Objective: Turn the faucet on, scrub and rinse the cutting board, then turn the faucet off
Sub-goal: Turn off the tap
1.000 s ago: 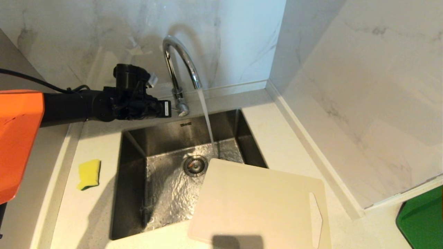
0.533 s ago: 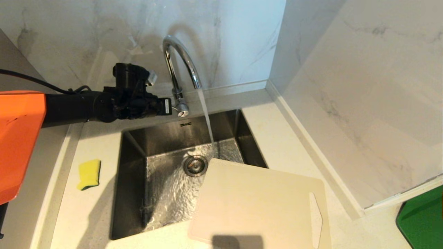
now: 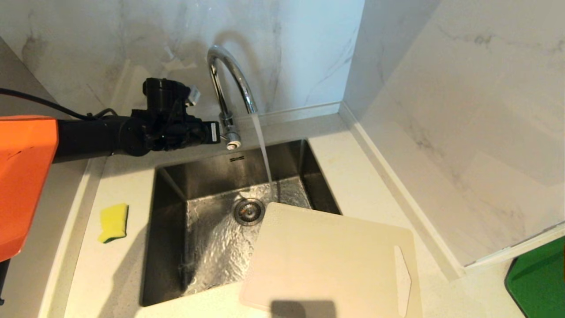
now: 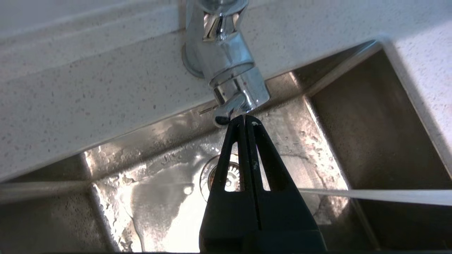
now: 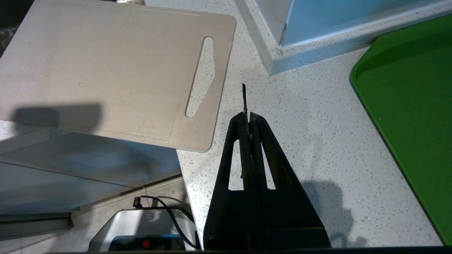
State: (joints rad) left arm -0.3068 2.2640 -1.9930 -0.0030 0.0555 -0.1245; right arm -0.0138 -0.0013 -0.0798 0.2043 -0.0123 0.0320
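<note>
The chrome faucet (image 3: 229, 84) arches over the sink, and water (image 3: 264, 154) runs from its spout into the basin. My left gripper (image 3: 218, 134) reaches in from the left, slanting down, shut with nothing between its fingers. In the left wrist view its tips (image 4: 245, 119) rest against the end of the small lever (image 4: 226, 111) at the faucet base (image 4: 226, 67). The beige cutting board (image 3: 326, 260) lies flat across the sink's near right corner, slot handle to the right. My right gripper (image 5: 249, 118) hovers shut over the counter beside the board (image 5: 106, 70) and is outside the head view.
A yellow-green sponge (image 3: 113, 222) lies on the counter left of the steel sink (image 3: 176, 176). The drain (image 3: 249, 211) is wet. A dark green tray (image 3: 538, 282) sits at the far right, past a marble wall corner (image 3: 441, 247).
The left gripper's tip has edged slightly upward beside the faucet base. The water keeps running; the board and sponge have not moved.
</note>
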